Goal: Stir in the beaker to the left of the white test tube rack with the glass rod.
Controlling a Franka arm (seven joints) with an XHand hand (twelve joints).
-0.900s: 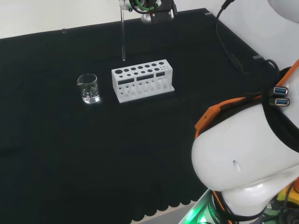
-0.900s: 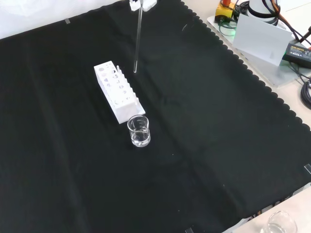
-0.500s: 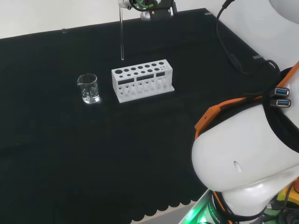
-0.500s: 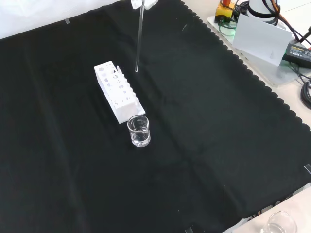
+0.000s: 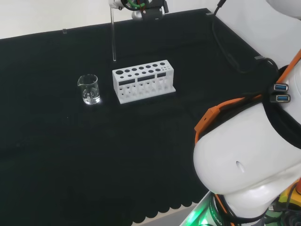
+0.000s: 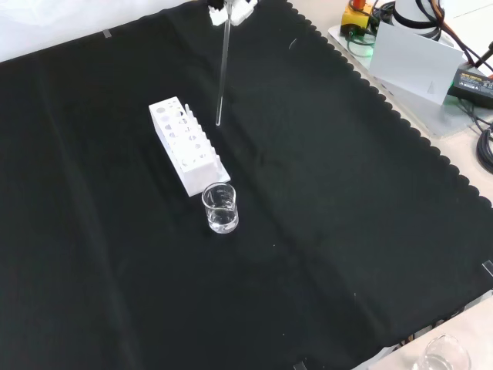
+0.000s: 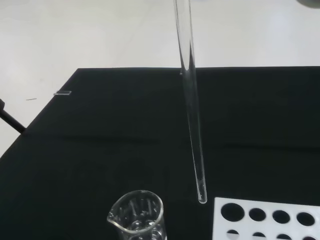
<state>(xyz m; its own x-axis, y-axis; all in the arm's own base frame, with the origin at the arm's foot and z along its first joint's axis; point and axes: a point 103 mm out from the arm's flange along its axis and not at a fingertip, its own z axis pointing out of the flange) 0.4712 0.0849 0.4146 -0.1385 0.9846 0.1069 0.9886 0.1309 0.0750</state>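
The hand (image 6: 231, 9) shows at the top edge of the front view, and the glass rod (image 6: 223, 73) hangs straight down from it, so it is evidently holding the rod's upper end, though how its fingers close on it cannot be made out. The rod is carried upright and high, I judge, so its tip clears the white test tube rack (image 5: 143, 80) on the way across; in the head view the tip hangs above the cloth just behind the rack's left end. The beaker (image 5: 88, 89) stands on the black cloth (image 5: 56, 141) near that end, spout outward, apparently with a little clear liquid. Its open mouth awaits the rod. Count: one rod, one rack, one beaker beside it.
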